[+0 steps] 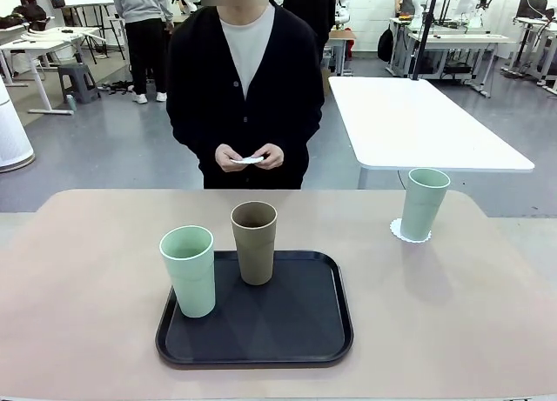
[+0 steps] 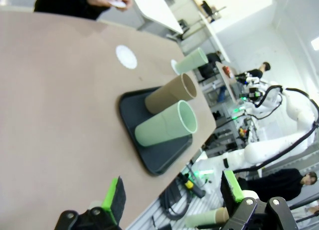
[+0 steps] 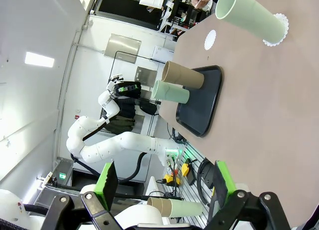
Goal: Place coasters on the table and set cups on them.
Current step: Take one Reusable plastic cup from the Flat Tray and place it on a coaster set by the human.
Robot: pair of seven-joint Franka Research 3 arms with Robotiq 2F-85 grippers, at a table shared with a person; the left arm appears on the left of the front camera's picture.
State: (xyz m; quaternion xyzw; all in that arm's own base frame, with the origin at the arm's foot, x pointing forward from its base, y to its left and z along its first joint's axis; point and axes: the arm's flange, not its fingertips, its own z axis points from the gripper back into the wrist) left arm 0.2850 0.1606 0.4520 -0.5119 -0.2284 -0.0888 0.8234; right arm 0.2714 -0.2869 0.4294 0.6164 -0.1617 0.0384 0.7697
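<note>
- Left gripper (image 2: 173, 190): jaws released and spread wide, with nothing between them. It hangs off the near edge of the table (image 1: 87, 270).
- Right gripper (image 3: 164, 179): jaws likewise released and empty, held clear of the table.
- Completed, by judgement: one far mint cup (image 1: 424, 203) stands upright on a seated coaster (image 1: 396, 230) at the table's far right. The lacy rim shows beside its base.
- Outstanding: the near mint cup (image 1: 188, 270) and the brown cup (image 1: 254, 242) stand upright on the black tray (image 1: 305, 323), close together but apart.
- A bare coaster (image 2: 126, 57) lies flat on the table beyond the tray, toward the person.
- The person's hands (image 1: 224, 160) hold a third coaster (image 1: 248, 160) above the far edge; it is not yet laid.
- Step in hand, as judged: carry a tray cup to the bare coaster.
- Recommended method: take the brown cup first, as it stands nearer that disc.
  - Grip at mid-height, square across the wall, because the taper could let a loose grip slip.
  - Lift clear of the tray lip and of the neighbouring cup.
  - Lower the cup upright and centred so that lace shows all round.
  - Let go only once the base is seated.
- Risk: the thin disc may slide if the cup arrives sideways.
- Not determinable: whether the hands hold one disc or more.
- The seated coaster is mostly covered by its cup.
- Both wrist views are rolled, so the gap between the tray and the bare coaster cannot be read reliably.
</note>
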